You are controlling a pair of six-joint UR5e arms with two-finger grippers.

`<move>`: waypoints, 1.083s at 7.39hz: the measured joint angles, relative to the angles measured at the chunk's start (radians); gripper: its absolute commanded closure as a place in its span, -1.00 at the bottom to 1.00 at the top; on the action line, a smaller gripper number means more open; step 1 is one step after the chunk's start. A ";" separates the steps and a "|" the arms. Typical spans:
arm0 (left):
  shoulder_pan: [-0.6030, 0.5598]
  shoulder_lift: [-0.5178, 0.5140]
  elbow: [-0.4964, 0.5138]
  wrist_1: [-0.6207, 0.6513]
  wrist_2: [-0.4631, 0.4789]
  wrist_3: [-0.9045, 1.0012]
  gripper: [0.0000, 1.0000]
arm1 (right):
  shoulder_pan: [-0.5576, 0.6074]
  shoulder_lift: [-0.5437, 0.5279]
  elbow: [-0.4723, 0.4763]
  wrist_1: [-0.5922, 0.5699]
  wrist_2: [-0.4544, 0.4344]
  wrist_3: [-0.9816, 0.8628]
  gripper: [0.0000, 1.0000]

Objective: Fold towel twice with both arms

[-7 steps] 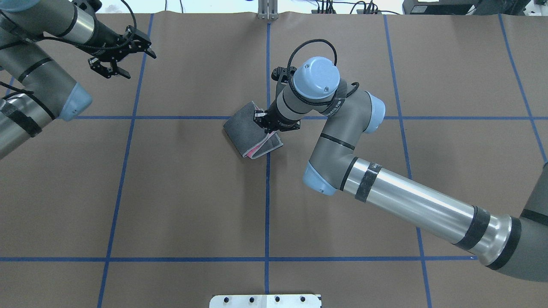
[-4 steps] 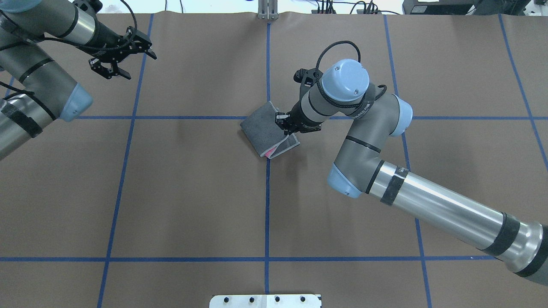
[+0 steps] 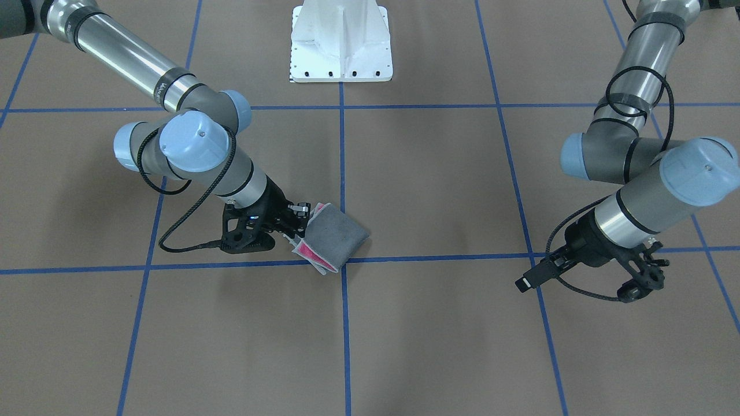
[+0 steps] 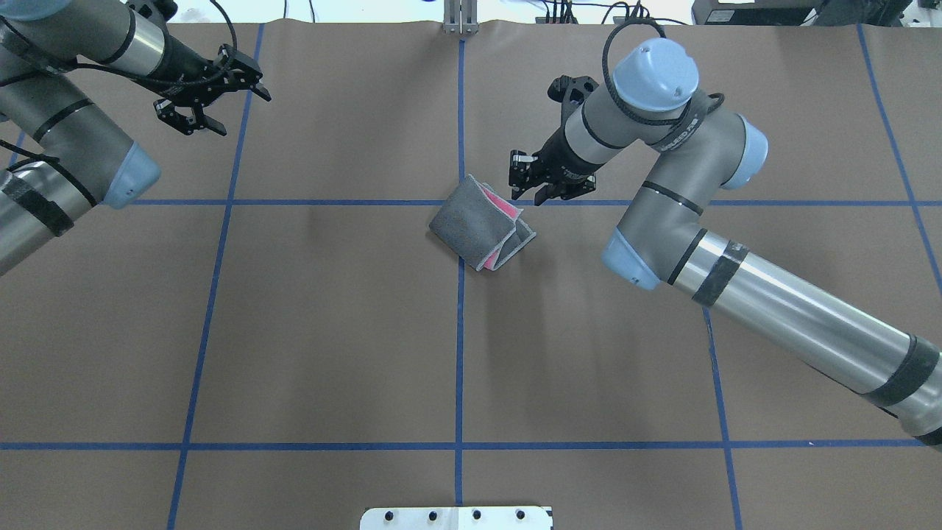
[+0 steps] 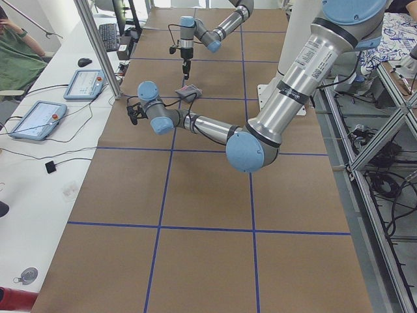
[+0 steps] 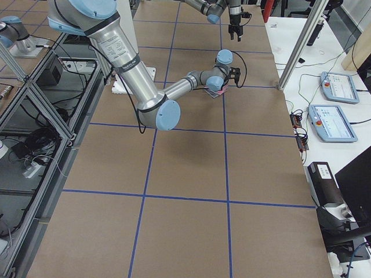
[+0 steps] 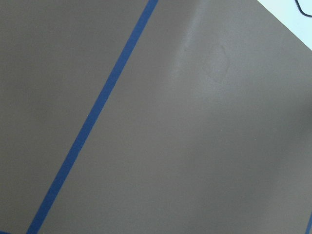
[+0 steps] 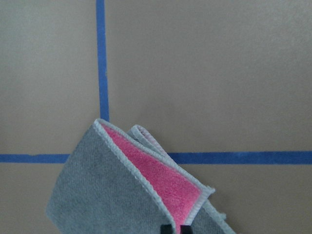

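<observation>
While the towel (image 4: 471,224) lies folded near the middle of the table (image 4: 331,331), somewhat toward the table's far edge from the robot, it sits right at the crossing of 2 blue tape lines (image 4: 459,331), its grey face outward and its folded side turned toward the table's left. Its open side faces the right gripper (image 4: 531,193), and there the layers gape, showing pink inside and the light stitched edge. The right gripper reaches down at that open side from the far right. In the right wrist view its 2 black fingertips (image 8: 165,229) stand close together at the bottom edge of the picture, with a strip of the pink layer between them, and the jaws are opening above the towel. In the front-facing view the towel's open side lies with the rest of the cloth on the brown paper. The left gripper (image 4: 243,114) hangs above the table near its far left corner, well apart from the towel, its jaws spread wide and holding nothing. The left wrist view shows brown paper, blue tape lines and a white surface with a black cable. The white pedestal base (image 3: 341,40) is bolted at the middle of the table's near edge.
</observation>
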 measured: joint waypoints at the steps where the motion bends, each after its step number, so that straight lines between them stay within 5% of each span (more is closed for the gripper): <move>1: -0.001 0.002 -0.009 -0.001 0.002 0.000 -1.00 | 0.053 -0.003 0.000 -0.018 0.050 -0.001 -1.00; 3: -0.024 0.008 -0.017 0.001 0.005 0.091 -1.00 | 0.169 -0.027 0.003 -0.057 0.124 -0.067 -1.00; 5: -0.107 0.059 -0.017 0.023 0.001 0.393 -1.00 | 0.298 -0.094 0.005 -0.171 0.152 -0.405 -1.00; 8: -0.304 0.102 -0.035 0.359 0.002 1.022 -1.00 | 0.495 -0.157 0.013 -0.522 0.082 -1.022 -1.00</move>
